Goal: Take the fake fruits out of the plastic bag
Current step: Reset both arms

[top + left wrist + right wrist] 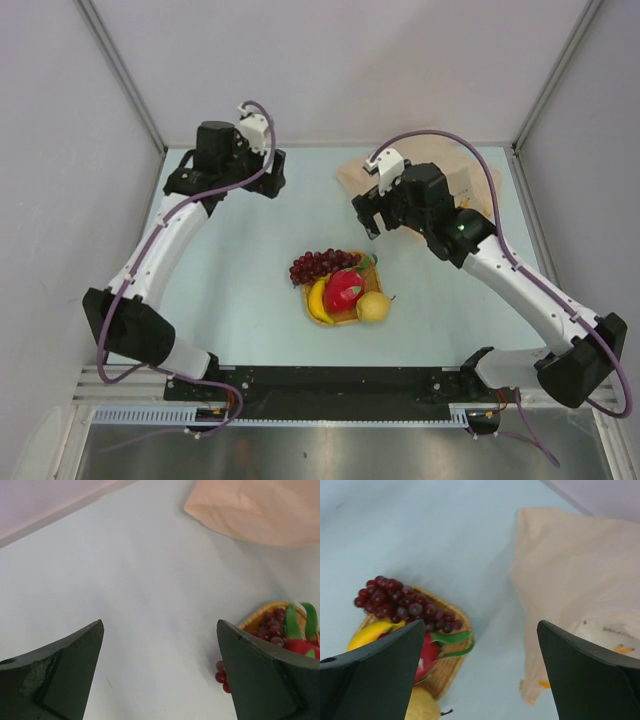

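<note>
Item: fake fruits (340,292), four, gathered at the orange woven tray (343,322) at mid desk (240,280), well apart from the plastic bag (352,172), which lies flat at the far right. We list: grapes (316,265), long axis left to right across the tray's far rim, overhanging its left side; banana (318,300), long axis far to near along the left rim; red fruit (345,286), green tips pointing far right; round yellow fruit (373,306) at the near right corner. Left tool (160,625) and right tool (480,625): both spread wide, holding nothing. Hazards, as we judge them: a low pass of the right tool may snag the thin bag and drag it over the tray; a nudge may tip the overhanging grapes onto the desk
</note>
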`<action>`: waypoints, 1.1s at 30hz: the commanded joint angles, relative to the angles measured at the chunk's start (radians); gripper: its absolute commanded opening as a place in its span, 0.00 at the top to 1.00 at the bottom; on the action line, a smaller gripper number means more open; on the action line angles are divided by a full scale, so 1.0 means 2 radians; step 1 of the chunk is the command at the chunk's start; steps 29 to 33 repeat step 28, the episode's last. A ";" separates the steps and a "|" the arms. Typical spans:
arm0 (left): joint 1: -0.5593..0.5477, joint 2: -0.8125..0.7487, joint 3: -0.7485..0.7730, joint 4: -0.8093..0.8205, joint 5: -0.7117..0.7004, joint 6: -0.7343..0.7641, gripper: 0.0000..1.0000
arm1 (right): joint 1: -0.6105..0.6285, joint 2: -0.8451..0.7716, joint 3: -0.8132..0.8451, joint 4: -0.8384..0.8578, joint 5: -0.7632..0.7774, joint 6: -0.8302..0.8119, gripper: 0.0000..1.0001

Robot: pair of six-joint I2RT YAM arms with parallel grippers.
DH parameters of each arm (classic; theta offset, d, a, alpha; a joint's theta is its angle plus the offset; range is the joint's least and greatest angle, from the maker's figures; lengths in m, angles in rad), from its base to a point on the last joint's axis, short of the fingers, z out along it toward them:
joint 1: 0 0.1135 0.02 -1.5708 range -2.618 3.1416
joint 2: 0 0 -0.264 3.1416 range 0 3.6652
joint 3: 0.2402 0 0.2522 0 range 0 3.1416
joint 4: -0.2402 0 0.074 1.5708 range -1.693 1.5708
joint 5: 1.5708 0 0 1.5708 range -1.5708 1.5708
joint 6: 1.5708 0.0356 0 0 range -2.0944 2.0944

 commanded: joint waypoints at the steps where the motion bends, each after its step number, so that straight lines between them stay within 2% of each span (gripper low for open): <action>1: 0.018 -0.029 -0.027 0.025 -0.030 -0.023 0.00 | 0.024 -0.010 0.021 -0.028 0.006 0.074 0.00; 7: 0.018 -0.054 -0.065 0.031 -0.009 -0.037 0.00 | -0.010 0.051 0.027 -0.013 -0.010 0.135 0.00; 11: 0.018 -0.072 -0.087 0.041 -0.029 -0.036 0.00 | -0.037 0.108 0.028 -0.016 0.005 0.135 0.00; 16: 0.021 -0.087 -0.115 0.050 -0.049 -0.035 0.00 | -0.136 0.143 0.034 -0.013 -0.035 0.167 0.00; 20: 0.021 -0.091 -0.127 0.054 -0.046 -0.036 0.00 | -0.202 0.154 0.039 0.001 0.005 0.174 0.00; 24: 0.022 -0.086 -0.129 0.058 -0.043 -0.041 0.00 | -0.199 0.140 0.043 -0.007 0.006 0.168 0.00; 28: 0.022 -0.074 -0.115 0.060 -0.044 -0.048 0.00 | -0.156 0.116 0.033 -0.008 0.010 0.151 0.00; 33: 0.022 -0.074 -0.115 0.060 -0.044 -0.048 0.00 | -0.156 0.116 0.033 -0.008 0.010 0.151 0.00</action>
